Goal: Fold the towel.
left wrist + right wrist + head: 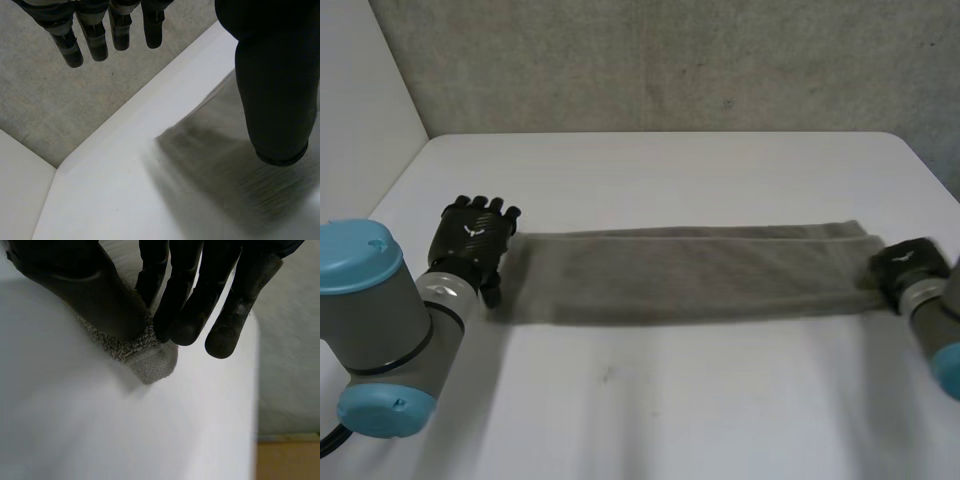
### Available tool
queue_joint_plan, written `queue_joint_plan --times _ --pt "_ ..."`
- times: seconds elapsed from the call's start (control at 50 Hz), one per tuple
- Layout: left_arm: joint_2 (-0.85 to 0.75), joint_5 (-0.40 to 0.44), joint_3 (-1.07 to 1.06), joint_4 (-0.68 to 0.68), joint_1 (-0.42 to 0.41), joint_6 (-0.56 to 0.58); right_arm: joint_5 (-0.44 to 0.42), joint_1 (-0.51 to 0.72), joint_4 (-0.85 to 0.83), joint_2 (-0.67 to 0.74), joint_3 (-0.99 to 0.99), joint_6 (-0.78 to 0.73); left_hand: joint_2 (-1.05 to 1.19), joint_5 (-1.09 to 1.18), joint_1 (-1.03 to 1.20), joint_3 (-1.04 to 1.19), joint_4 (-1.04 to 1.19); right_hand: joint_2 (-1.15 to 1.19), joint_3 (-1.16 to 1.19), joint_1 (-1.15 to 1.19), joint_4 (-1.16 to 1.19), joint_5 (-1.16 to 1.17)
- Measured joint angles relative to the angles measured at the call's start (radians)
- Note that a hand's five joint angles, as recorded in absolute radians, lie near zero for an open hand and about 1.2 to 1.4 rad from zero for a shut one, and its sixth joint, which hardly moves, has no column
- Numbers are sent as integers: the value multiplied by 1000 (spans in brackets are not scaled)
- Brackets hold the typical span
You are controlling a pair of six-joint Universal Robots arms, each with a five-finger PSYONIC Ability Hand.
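A: Entry: the towel (690,272) lies as a long narrow strip across the middle of the table (650,420), parallel to the far edge. One end is toward the left edge, the other almost at the right edge. We read it as already doubled lengthwise, since layered edges show along its far side.

B: Agreed. We log the left hand (472,240) at the strip's left end. In its wrist view the fingers (95,37) are straight and clear of the cloth, and the thumb (275,100) hangs over the towel's end. We cannot tell whether the thumb touches. We judge nothing is gripped.

A: And the right hand (905,268)?

B: It is clamped on the right end. Its wrist view shows a corner (150,362) pinched between thumb and fingertips, with a bit of hem sticking out below.

A: Why one hand at each end?

B: Our reading is that the right hand alone can carry its end onto the other. The left stays open.

A: Risk noted — a one-corner pinch may let the layers slide apart.
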Motion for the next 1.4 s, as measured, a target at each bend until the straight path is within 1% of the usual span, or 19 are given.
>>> queue_joint_plan --times 0.12,0.2,0.32,0.42,0.48,0.54,0.58,0.6,0.66,0.68,0.74,0.86,0.94,0.98,1.04,1.1,1.2,1.28,1.4 --pt "2 -5 1 0 6 0 51 -100 15 -77 -72 -124 0 0 0 0 0 0 0 3 0 4" --pt "13 -7 2 -1 9 -1 57 -68 20 -121 -132 -177 0 0 0 0 0 0 0 5 0 4" --pt "49 -8 2 -1 11 -29 53 271 35 -160 -278 -163 0 0 0 0 0 0 0 6 0 5" --pt "67 -4 2 -5 9 -76 36 623 33 -55 -332 -131 0 0 0 0 0 0 0 7 0 5" --pt "73 -2 2 -6 4 -90 19 747 29 30 -331 -123 0 0 0 0 0 0 0 7 0 5" --pt "75 -1 0 -7 -1 -95 -5 811 19 91 -318 -118 0 0 0 0 0 -22 -26 -14 -18 -15" --pt "74 0 -3 -7 -6 -95 -22 829 4 112 -301 -112 0 0 0 0 0 -291 -292 -288 -294 -298" --pt "73 0 -5 -6 -9 -94 -29 830 -5 113 -290 -106 0 0 0 0 0 -532 -527 -509 -530 -525" --pt "69 1 -7 -5 -13 -92 -40 815 -28 78 -251 -68 0 0 0 0 0 -951 -933 -917 -933 -972" --pt "68 2 -8 -4 -14 -91 -42 802 -35 55 -232 -46 0 0 0 0 0 -1026 -1031 -998 -1030 -1065" --pt "64 2 -8 -2 -19 -91 -44 733 -43 -26 -167 29 0 0 0 0 0 -1075 -1097 -1057 -1079 -1096" --pt "62 2 -2 0 -39 -91 -54 555 -1 -140 -25 148 0 0 0 0 0 -1075 -1097 -1071 -1079 -1096" --pt "61 2 2 1 -56 -92 -71 446 34 -152 61 178 0 0 0 0 0 -1073 -1094 -1061 -1078 -1094" --pt "60 1 4 1 -64 -92 -79 406 41 -141 86 181 0 0 0 0 0 -914 -937 -903 -948 -942" --pt "57 1 5 1 -77 -93 -89 359 45 -100 101 177 0 0 0 0 0 -403 -437 -405 -438 -443" --pt "57 -1 6 1 -87 -93 -83 345 46 -64 77 170 0 0 0 0 0 -81 -83 -104 -81 -79" --pt "65 -5 8 0 -98 -94 -60 358 45 -51 -17 158 0 0 0 0 0 -54 -1 -33 -1 -21" --pt "74 -8 19 -1 -105 -94 -69 432 42 -67 -113 138 0 0 0 0 0 -54 -1 -22 -1 -21" --pt "93 -12 62 -4 -122 -100 -186 665 45 -9 -272 26 0 0 0 0 0 -52 -1 -22 -1 -14"
